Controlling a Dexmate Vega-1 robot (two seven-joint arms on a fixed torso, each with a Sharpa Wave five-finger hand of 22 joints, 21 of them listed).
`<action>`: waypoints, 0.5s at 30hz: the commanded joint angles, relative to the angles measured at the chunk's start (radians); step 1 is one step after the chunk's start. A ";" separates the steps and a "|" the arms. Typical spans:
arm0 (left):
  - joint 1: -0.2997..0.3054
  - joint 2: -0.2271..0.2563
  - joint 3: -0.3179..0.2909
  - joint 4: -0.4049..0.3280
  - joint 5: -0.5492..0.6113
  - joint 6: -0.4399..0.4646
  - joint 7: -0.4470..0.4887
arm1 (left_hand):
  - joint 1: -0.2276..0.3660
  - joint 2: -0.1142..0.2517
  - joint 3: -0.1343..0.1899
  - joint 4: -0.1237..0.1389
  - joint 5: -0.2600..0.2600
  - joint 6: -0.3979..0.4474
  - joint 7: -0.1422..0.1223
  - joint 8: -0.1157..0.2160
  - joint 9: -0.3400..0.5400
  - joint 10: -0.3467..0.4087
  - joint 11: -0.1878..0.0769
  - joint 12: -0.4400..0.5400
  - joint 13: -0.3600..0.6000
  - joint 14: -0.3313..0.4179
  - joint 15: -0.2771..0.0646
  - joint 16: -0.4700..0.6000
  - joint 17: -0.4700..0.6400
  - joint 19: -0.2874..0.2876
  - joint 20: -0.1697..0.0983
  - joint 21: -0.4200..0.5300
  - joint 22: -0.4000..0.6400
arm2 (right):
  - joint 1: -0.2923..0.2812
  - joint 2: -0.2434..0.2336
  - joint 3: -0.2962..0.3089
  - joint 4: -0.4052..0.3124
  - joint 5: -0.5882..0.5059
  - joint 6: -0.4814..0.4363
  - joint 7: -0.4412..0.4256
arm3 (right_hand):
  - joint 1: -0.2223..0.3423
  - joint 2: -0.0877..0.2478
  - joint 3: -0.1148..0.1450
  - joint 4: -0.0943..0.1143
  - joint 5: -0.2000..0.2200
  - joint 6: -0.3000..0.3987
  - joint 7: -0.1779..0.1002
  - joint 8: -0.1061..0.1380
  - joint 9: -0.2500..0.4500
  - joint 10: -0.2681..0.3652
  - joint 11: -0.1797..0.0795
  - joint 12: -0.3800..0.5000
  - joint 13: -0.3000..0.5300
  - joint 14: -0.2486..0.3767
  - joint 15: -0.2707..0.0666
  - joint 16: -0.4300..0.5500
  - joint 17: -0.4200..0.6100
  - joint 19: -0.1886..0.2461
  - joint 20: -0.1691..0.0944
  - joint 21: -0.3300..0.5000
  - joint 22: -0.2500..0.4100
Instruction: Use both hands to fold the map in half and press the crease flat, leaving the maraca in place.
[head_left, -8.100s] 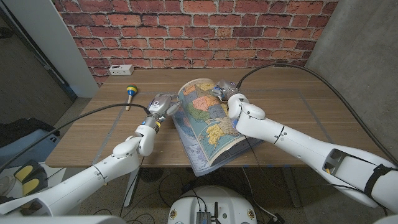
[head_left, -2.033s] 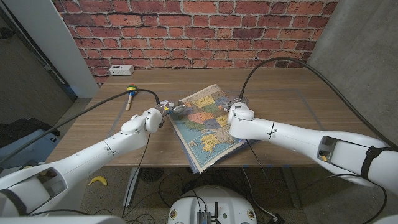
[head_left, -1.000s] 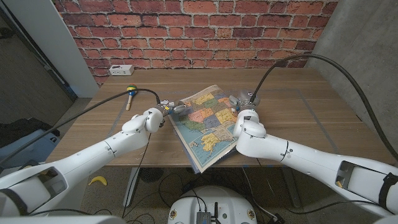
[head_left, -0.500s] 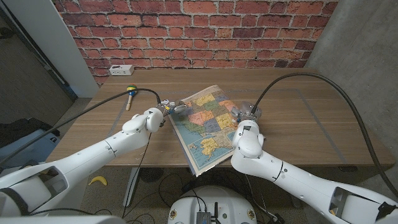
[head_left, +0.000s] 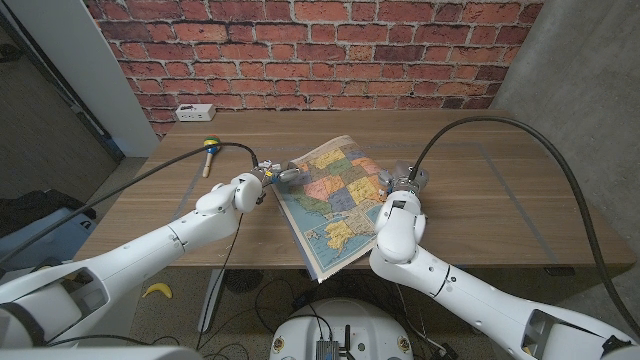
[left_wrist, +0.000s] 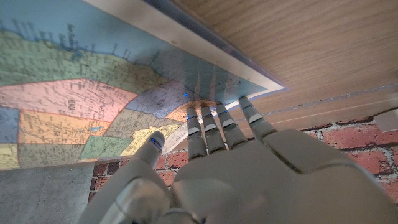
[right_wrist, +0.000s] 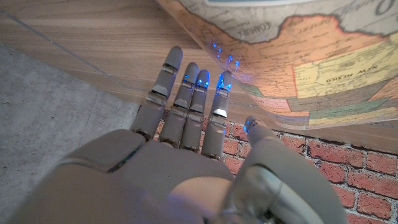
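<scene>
Head view: the map (head_left: 335, 200) lies folded near the middle of the counter (head_left: 480, 190), turned at an angle, one corner jutting over the counter's near edge. The left hand (head_left: 270, 178) rests its fingertips (left_wrist: 214, 115) on the map's left border, gripping nothing. The right hand (head_left: 403, 180) sits at the map's right border, fingers extended and apart, holding nothing; in the right wrist view its fingertips (right_wrist: 200, 78) reach just to the paper's edge, and contact cannot be confirmed. The maraca (head_left: 208, 152) lies well apart, toward the far left corner of the counter, beside a white power strip (head_left: 194, 111) at the far edge.

Handling, as a judgement: the sheet looks thin, light and glossy, so it probably slides on the wood and springs up at the fold. Flat fingertip pressure along the crease suits it better than pinching; one hand should pin a border while the other strokes.
</scene>
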 joint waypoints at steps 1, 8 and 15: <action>0.002 -0.001 -0.006 0.003 -0.010 -0.002 0.007 | 0.007 0.009 0.000 0.004 0.010 0.000 0.003 0.004 0.002 0.006 0.003 0.002 0.002 -0.009 -0.014 0.001 0.000 0.009 0.005 0.000 0.005 | 0.059 -0.064 -0.059 -0.022 0.124 0.031 0.010 | 0.023 0.006 0.006 -0.020 -0.001 0.109 0.015 0.025 0.003 0.104 0.019 0.036 0.005 -0.020 -0.035 -0.002 0.015 -0.115 -0.010 -0.041 0.001; 0.001 -0.002 -0.005 0.004 -0.012 -0.001 0.005 | 0.007 0.008 0.000 0.006 0.010 -0.002 0.003 0.004 0.002 0.007 0.003 0.003 0.002 -0.009 -0.013 0.001 0.000 0.009 0.005 -0.002 0.005 | 0.111 -0.125 -0.117 -0.053 0.251 0.071 -0.039 | 0.110 0.005 0.031 -0.098 0.002 0.181 0.015 0.023 -0.001 0.157 0.016 0.047 0.002 0.071 -0.067 0.071 0.079 -0.161 -0.052 -0.046 0.002; 0.004 -0.002 -0.006 0.001 -0.014 0.002 0.009 | 0.007 0.008 -0.001 0.007 0.010 -0.003 0.004 0.004 0.002 0.005 0.000 0.002 0.002 -0.009 -0.012 0.000 0.000 0.010 0.005 -0.003 0.005 | 0.199 -0.153 -0.201 -0.043 0.373 0.065 -0.022 | 0.198 -0.003 0.047 -0.156 0.002 0.219 0.008 0.011 -0.004 0.171 0.005 0.057 0.025 0.072 -0.064 0.154 0.184 -0.166 -0.054 -0.027 0.019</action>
